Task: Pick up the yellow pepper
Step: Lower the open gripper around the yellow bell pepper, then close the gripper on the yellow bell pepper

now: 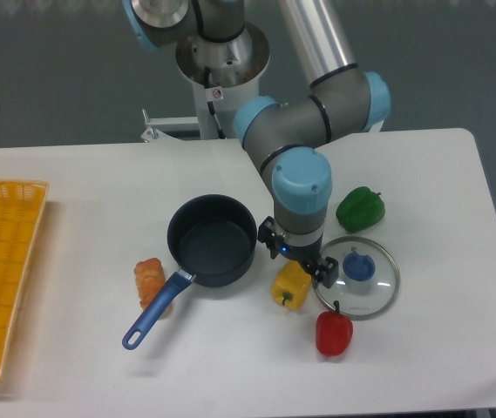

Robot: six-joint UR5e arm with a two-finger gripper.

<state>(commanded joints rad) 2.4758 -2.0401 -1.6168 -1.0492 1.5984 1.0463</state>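
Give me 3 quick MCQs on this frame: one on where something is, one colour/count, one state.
1. Where is the gripper?
A. over the yellow basket
B. above the yellow pepper, at the glass lid's left edge
C. inside the pot

2. How many bell peppers are on the table?
A. two
B. three
C. four

3. What is in the dark pot?
A. the red pepper
B. the lid
C. nothing visible

Answers:
1 B: the wrist hangs just over the yellow pepper, beside the glass lid.
2 B: yellow, red pepper and green pepper all lie on the white table.
3 C: the blue-handled pot shows a bare dark bottom; the lid lies flat on the table to its right.
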